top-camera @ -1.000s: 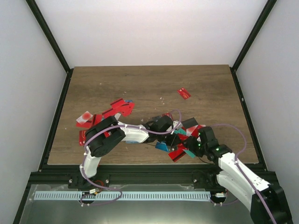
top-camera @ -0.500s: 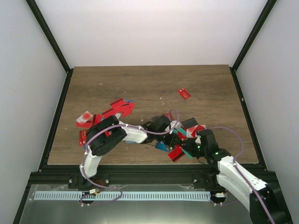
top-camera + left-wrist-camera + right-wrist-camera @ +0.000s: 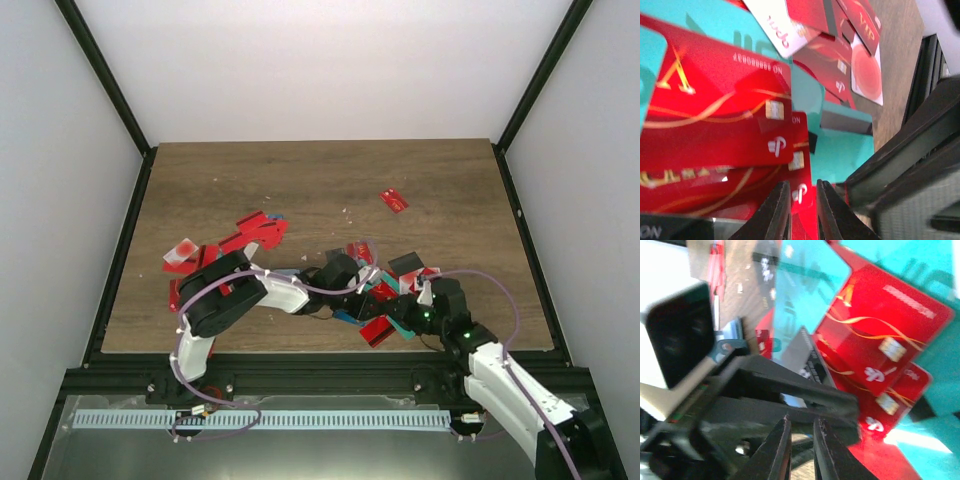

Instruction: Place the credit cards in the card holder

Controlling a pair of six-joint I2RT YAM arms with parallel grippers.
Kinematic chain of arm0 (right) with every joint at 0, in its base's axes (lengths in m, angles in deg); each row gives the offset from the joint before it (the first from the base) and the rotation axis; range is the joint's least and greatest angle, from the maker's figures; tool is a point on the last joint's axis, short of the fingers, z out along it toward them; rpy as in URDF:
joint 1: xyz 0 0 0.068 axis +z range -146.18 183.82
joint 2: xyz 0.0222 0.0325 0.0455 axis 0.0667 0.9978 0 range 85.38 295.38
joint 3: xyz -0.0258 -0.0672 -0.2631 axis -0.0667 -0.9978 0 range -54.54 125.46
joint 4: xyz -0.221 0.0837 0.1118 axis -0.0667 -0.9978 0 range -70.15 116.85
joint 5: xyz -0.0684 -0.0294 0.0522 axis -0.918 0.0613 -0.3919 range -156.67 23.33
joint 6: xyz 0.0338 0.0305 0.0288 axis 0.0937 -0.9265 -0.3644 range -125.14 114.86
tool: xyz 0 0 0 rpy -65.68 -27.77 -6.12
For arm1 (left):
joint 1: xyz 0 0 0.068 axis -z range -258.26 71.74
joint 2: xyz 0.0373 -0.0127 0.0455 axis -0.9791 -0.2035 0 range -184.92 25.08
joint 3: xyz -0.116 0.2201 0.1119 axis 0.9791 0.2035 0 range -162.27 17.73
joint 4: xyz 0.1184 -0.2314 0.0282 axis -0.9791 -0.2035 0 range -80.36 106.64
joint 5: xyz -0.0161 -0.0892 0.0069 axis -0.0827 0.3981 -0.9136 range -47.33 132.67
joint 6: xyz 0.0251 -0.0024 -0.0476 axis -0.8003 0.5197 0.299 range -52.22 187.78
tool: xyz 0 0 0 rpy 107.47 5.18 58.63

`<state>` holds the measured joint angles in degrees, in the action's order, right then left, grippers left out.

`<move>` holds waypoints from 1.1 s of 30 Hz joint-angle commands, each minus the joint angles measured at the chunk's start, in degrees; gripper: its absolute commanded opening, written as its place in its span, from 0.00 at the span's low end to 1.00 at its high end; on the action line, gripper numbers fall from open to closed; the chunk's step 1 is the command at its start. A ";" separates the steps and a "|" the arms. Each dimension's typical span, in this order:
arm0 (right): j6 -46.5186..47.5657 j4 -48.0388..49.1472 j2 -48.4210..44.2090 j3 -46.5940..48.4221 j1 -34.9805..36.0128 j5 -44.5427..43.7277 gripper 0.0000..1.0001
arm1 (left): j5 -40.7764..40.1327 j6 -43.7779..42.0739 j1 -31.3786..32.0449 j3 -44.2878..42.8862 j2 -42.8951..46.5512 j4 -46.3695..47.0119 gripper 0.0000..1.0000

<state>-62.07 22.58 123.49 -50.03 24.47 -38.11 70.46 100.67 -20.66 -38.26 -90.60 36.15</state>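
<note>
Credit cards (image 3: 378, 330) heaped at the table's (image 3: 320, 180) near edge, more strewn left.
Left gripper (image 3: 802, 190) and right gripper (image 3: 801, 422): jaws a slit apart, grip unclear. Card holder can't be picked out; crowded fingers could pinch a stack or collide.

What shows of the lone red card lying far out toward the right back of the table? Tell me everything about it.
The lone red card is a small, thin rectangle, apparently plastic, bright red with a pale marking too small to read. It lies flat on the wooden table, turned at a slant to the table's edges. It sits well apart from the card heaps nearer the arms, and only the table touches it.
</note>
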 commanded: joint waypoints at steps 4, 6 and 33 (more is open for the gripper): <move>5.64 -9.84 0.36 10.51 -0.49 -2.37 0.16 | 0.50 0.97 1.48 8.03 0.08 -4.57 0.18; 7.97 -14.32 3.99 13.69 -0.44 -7.99 0.16 | 0.18 1.43 2.18 10.39 1.23 -4.00 0.18; 18.10 -16.66 43.86 27.40 13.40 -17.43 0.39 | -23.04 2.84 0.17 18.50 35.14 -23.22 0.27</move>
<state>-42.15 12.31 165.41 -20.44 32.12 -57.63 53.55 104.80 -19.37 -20.69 -58.71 18.51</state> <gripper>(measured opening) 0.398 0.247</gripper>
